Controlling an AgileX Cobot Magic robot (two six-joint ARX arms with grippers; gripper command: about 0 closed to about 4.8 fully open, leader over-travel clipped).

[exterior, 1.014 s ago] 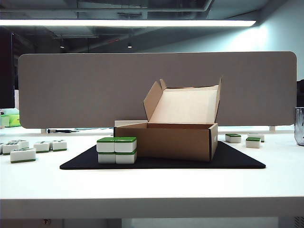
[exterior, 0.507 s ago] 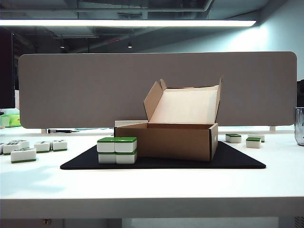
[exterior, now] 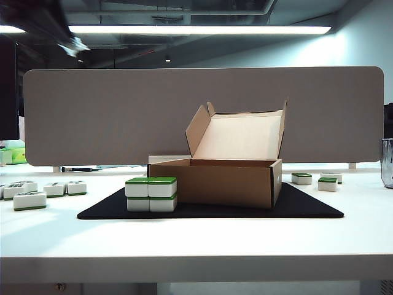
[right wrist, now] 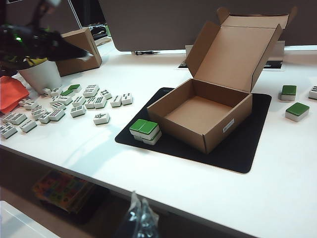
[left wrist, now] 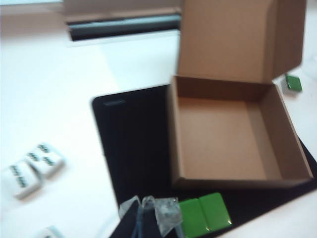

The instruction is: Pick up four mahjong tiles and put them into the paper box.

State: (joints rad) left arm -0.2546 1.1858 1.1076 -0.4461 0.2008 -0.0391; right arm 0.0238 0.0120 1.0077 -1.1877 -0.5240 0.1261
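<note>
tiles: four mahjong tiles (exterior: 150, 194) stacked two-on-two on black mat (exterior: 209, 209) beside open paper box (exterior: 215, 181) | handling: hard, glossy, likely slippery, pinch flat sides | left end effector (left wrist: 147, 210) closed, empty, above tiles | right end effector (right wrist: 140, 215) empty, opening unclear, off tabletop (exterior: 196, 246)

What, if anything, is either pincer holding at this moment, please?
Nothing. The left pincer is shut and empty above the mahjong tiles; the right pincer hangs off the table, also shut and empty.

No text can be read: the label (right wrist: 229, 126) on the box (right wrist: 200, 111) and the tile faces (right wrist: 93, 101) are too small.
</note>
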